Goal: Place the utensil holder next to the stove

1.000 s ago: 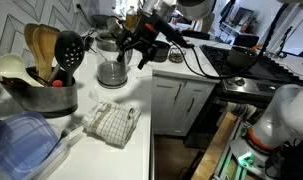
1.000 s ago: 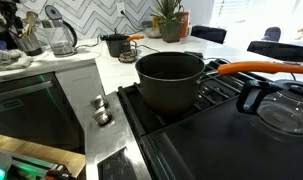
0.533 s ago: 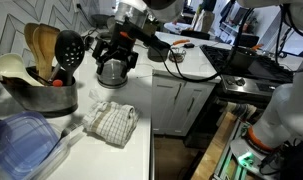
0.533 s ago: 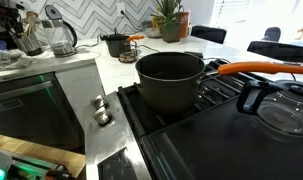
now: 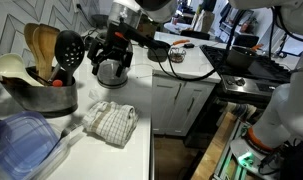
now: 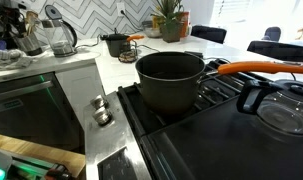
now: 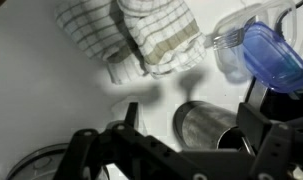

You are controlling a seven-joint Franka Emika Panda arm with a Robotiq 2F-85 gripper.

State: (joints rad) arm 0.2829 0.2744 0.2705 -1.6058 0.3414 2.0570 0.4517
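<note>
The utensil holder (image 5: 33, 92) is a low grey-metal pot at the counter's left end, full of wooden spoons, a black slotted spoon and a white ladle. In the wrist view its metal wall (image 7: 203, 125) lies below and between the fingers. My gripper (image 5: 109, 58) hangs open and empty in front of the glass kettle (image 5: 112, 72), to the right of the holder and apart from it. Seen from the wrist, the gripper (image 7: 191, 110) stands wide open. The black stove (image 5: 253, 66) stands far to the right. It fills the foreground in an exterior view (image 6: 226, 135), where the holder (image 6: 24, 40) is small at far left.
A checked cloth (image 5: 113, 122) lies on the white counter, and a clear container with a blue lid (image 5: 21, 140) sits at the front left. A dark pot with an orange handle (image 6: 171, 80) stands on the stove. A small dark pot (image 6: 114, 45) and a plant (image 6: 171, 22) stand farther back.
The arm has swung left along the counter and come lower, from above the counter's middle to in front of the glass kettle. The gripper stayed open. Nothing on the counter has moved.
</note>
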